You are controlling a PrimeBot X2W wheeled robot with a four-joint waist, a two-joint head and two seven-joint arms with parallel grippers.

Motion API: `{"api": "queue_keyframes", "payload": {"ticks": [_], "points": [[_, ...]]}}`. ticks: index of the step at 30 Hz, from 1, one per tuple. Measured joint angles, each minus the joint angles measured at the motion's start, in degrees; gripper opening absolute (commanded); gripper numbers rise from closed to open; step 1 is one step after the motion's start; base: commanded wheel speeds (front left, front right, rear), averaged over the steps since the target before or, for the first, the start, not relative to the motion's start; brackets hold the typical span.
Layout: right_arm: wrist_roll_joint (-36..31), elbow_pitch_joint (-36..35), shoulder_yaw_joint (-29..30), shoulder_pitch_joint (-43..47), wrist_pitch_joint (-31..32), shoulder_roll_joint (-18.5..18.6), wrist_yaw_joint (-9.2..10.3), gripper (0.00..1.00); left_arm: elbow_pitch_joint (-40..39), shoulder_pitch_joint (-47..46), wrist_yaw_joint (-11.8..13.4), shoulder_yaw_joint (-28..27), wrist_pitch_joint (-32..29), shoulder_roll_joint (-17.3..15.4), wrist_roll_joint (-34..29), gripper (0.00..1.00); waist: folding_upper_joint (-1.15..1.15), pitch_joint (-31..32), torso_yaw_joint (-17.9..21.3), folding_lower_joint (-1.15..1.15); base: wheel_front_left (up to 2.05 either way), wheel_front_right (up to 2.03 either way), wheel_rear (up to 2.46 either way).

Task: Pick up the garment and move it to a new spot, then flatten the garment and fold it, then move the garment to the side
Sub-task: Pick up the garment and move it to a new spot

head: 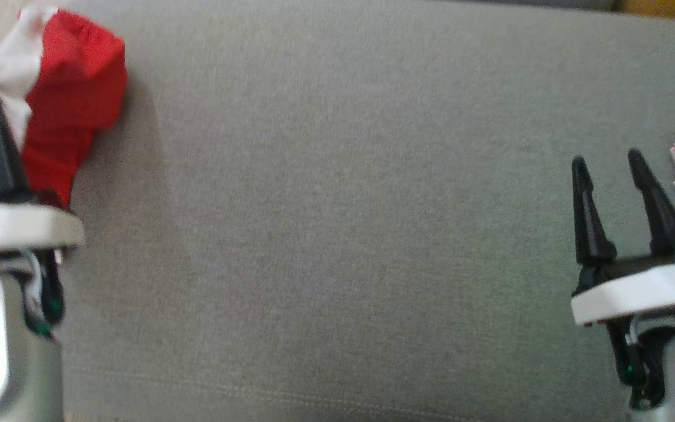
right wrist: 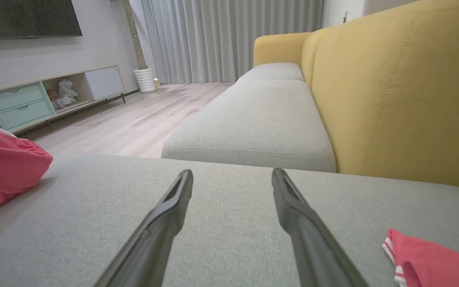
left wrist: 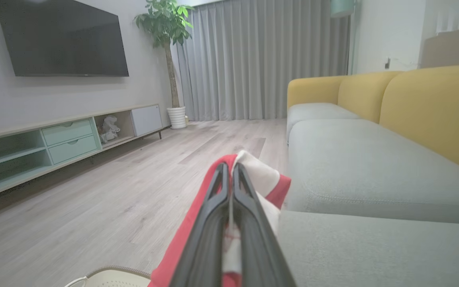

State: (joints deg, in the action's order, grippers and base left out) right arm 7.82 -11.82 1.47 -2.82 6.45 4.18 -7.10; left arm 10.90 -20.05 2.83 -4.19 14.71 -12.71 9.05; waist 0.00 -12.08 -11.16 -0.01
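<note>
Red-and-white garment (head: 74,76) hangs bunched at the left edge of the grey cushion (head: 337,234), one fold clamped between the pressed-together fingers of my left claw (left wrist: 230,169). My right claw (head: 606,158) hangs spread apart and empty. Pinched so thinly, the cloth could slip free as I move it.

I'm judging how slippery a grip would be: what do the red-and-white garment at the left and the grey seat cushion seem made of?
Garment: probably a soft knit fabric, matte, since it bunches into loose rounded folds; the fibre cannot be told.
Seat cushion: woven upholstery cloth, matte, with a fine flecked grain and a stitched seam near its edge.
</note>
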Motion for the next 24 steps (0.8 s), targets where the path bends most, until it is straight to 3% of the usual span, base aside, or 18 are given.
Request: {"api": "queue_keyframes", "payload": {"ticks": [5,11,19,24], "points": [[1.27,0.2,-0.65,2.65,-0.24,-0.73,0.0,1.0,-9.57,10.82,0.56,2.24,-0.08,2.47,-0.74,0.0,0.0,3.64,1.88,0.0,0.0,0.0,0.0],[1.9,0.24,-1.21,3.71,-0.34,-1.25,0.0,1.0,-15.51,17.16,-0.62,9.75,-2.61,6.32,-0.81,0.0,0.0,5.35,5.52,0.0,0.0,0.0,0.0],[2.97,0.23,-1.4,3.6,-0.44,-1.44,0.0,1.0,-13.03,16.41,-4.68,20.51,-3.68,8.26,-0.33,0.0,0.0,4.52,11.02,0.0,0.0,0.0,0.0],[4.43,0.34,-1.58,3.31,-1.45,-1.47,0.0,1.0,-9.65,9.51,-6.47,27.57,-4.02,9.07,-1.44,0.0,0.0,2.2,15.14,0.0,0.0,0.0,0.0]]}}
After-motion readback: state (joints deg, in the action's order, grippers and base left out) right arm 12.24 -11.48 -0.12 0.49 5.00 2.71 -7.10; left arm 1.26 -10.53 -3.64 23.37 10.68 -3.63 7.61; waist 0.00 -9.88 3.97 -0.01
